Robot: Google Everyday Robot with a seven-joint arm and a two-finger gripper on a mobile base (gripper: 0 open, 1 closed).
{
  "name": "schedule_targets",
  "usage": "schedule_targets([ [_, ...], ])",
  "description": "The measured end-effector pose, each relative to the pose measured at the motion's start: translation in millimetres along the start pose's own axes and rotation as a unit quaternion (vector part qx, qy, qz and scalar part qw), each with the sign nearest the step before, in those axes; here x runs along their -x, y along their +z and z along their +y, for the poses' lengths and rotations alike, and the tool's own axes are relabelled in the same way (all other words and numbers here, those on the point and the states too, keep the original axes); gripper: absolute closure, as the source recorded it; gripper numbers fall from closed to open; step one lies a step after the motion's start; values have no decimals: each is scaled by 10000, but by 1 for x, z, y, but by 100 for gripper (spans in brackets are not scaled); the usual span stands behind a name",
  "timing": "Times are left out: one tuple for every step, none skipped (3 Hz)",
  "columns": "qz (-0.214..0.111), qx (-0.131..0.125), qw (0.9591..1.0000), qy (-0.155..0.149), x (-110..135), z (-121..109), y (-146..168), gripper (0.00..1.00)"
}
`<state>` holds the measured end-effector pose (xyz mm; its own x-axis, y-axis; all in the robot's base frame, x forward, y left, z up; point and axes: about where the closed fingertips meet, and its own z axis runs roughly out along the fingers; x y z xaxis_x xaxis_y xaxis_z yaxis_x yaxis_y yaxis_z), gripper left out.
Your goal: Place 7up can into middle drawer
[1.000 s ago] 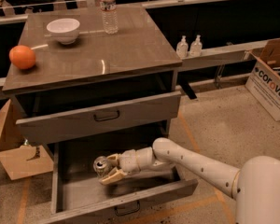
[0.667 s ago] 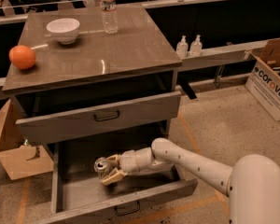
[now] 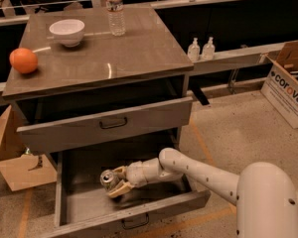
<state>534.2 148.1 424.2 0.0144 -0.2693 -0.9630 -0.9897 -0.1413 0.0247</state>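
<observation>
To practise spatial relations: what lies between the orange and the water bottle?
A white bowl, in the camera view; the tool is in the middle drawer, gripping the 7up can.

**A:** Where is there room inside the middle drawer?

**B:** The floor is bare to the left of and in front of the end effector. It sits low inside the drawer, fingers clasped on the 7up can.

**A:** And from above?

**B:** The upper drawer juts out over the rear part, so only the front is open from above. The arm enters over the right wall.

**A:** The surface?

**B:** The bowl, orange and water bottle crowd the left and back. The right side is free.
</observation>
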Motion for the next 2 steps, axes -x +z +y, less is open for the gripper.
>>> schedule_targets([
  [145,-92,9998,-60,-9,-4,6,61],
  [258,-184,9994,-112,-14,-8,12,39],
])
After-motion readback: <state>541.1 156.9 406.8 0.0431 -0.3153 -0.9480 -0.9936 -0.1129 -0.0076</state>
